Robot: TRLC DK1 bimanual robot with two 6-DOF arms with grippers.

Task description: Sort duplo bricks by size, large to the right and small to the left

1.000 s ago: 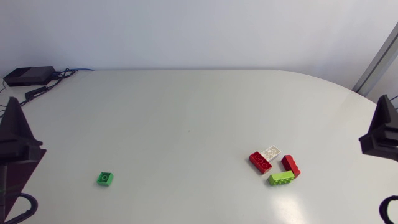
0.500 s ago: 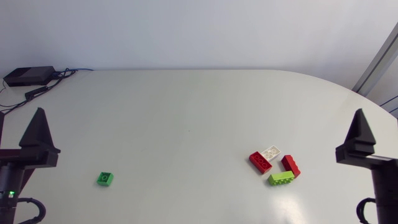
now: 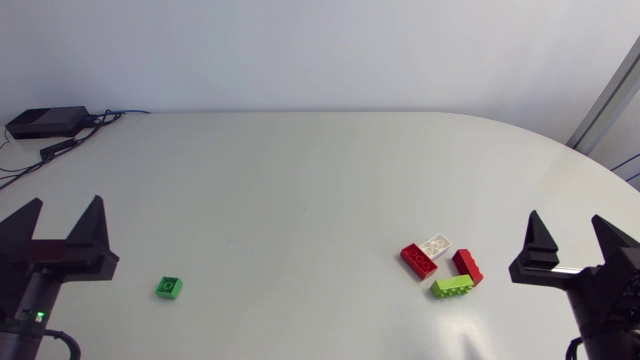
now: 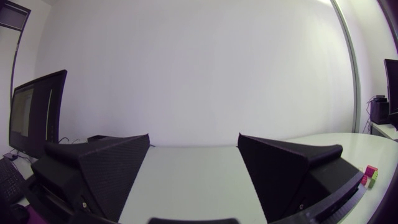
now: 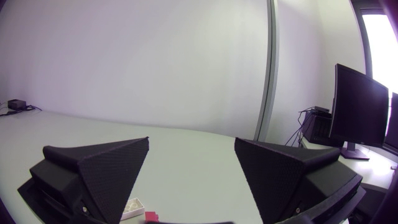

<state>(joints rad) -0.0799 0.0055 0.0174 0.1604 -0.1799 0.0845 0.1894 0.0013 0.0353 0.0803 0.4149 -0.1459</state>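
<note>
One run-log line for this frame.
left gripper open, empty | right gripper open, empty | small green brick table-left | four-brick cluster table-right

Head camera looks down on the whole desk (image 3: 300,170); both low wrist cameras look across it, sharing the brick cluster (image 3: 443,264).

On the table (image 3: 300,170), the lone brick (image 3: 169,288) lies at the left, near my left gripper (image 3: 62,222). Four more lie bunched at the right, near my right gripper (image 3: 565,228). The back brick (image 3: 436,244) is just beside the left brick (image 3: 419,261). The front brick (image 3: 453,287) is just beside the right brick (image 3: 468,265). A box (image 3: 45,122) sits at the back left corner.
</note>
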